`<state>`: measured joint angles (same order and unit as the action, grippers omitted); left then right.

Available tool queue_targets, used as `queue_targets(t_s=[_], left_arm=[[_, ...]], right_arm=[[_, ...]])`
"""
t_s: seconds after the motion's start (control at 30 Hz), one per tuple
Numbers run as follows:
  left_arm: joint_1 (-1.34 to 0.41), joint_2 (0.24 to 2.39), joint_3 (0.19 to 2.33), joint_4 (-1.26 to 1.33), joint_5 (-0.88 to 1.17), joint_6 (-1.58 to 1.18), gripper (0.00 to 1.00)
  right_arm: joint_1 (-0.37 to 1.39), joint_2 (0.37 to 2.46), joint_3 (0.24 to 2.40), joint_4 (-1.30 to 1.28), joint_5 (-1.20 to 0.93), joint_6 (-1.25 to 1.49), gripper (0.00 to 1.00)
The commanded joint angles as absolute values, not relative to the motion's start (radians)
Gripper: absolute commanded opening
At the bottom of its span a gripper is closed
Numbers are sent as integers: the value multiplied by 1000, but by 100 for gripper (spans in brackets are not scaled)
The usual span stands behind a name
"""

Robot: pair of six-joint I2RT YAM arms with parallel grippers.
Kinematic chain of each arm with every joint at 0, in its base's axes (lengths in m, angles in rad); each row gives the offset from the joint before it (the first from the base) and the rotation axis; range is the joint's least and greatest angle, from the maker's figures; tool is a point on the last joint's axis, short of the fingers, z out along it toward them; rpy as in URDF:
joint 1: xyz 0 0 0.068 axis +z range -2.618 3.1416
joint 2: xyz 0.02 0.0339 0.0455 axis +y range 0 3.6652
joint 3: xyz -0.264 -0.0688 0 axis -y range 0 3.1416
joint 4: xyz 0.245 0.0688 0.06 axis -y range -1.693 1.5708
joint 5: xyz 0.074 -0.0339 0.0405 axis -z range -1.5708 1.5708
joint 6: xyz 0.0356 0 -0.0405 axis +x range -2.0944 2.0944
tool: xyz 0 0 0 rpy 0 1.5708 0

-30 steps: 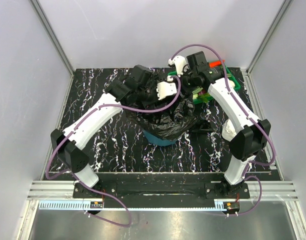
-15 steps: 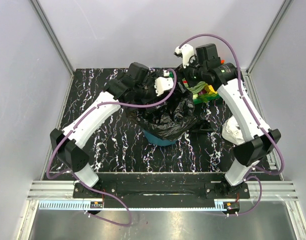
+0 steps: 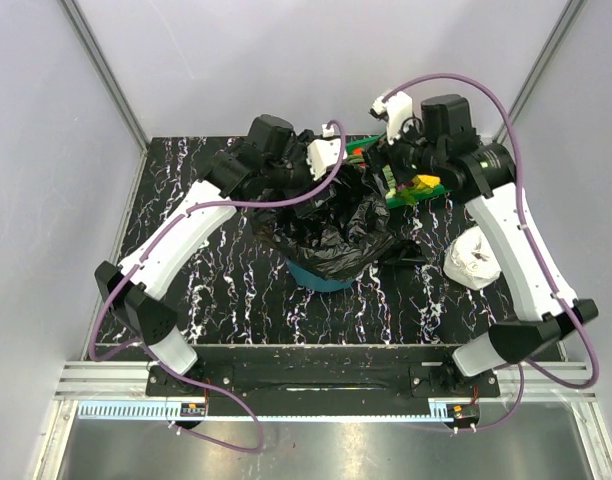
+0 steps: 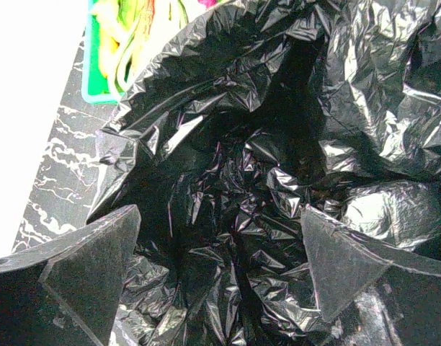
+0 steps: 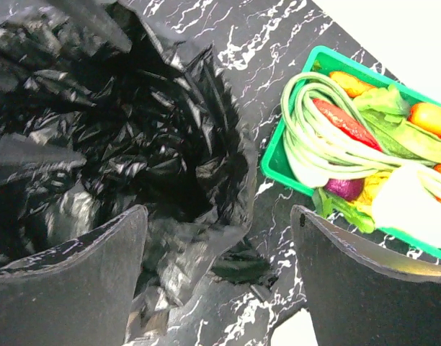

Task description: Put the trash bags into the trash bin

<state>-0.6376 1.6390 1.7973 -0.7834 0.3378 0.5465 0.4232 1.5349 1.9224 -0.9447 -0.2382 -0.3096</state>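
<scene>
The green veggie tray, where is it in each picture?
Top external: the green tray sits at the back of the table, right of the middle.
Left wrist: a strip of it shows in the top left corner.
Right wrist: on the right side.
Shared landmark: the black trash bags lie beside it in every view.

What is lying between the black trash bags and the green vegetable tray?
Nothing: the right wrist view shows only a bare strip of marbled table between the trash bags and the green tray.

left claw (image 4: pixel 220 241) spread wide, right claw (image 5: pixel 217 238) spread
</scene>
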Motion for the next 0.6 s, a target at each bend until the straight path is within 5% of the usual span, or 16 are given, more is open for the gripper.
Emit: queue_targets(t_s=[0.0, 0.57], left_arm=[[-632, 1591, 1868, -738, 367, 492, 99], [-606, 1598, 1904, -706, 394, 394, 99]], right_arm=[[414, 1410, 1859, -976, -275, -330, 86], [374, 1235, 1611, -1146, -541, -429, 86]])
